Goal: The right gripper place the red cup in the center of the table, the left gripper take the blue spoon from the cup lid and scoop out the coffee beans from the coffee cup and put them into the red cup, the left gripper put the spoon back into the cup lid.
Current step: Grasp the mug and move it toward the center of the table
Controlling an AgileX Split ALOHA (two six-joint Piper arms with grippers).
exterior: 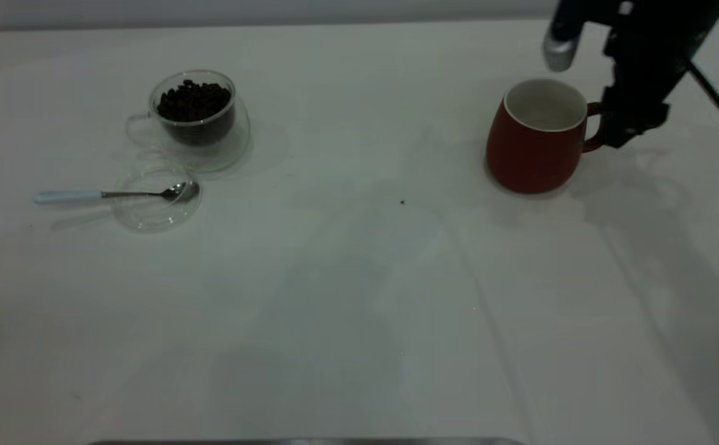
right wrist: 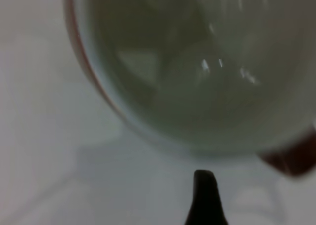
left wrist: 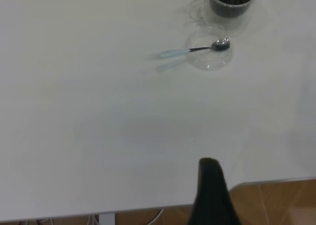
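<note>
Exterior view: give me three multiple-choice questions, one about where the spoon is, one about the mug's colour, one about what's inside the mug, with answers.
1. Where does the blue spoon's bowl rest?
A. in the cup lid
B. in the red cup
C. in the coffee cup

2. What colour is the outside of the cup at the right end effector?
A. blue
B. dark red
C. clear

3. What is in the red cup?
A. coffee beans
B. a spoon
C. nothing

Answers: 1 A, the bowl lies in the glass disc with the handle sticking out; 2 B, red outside, white inside; 3 C, its white inside is bare, while the coffee beans sit in the coffee cup.
</note>
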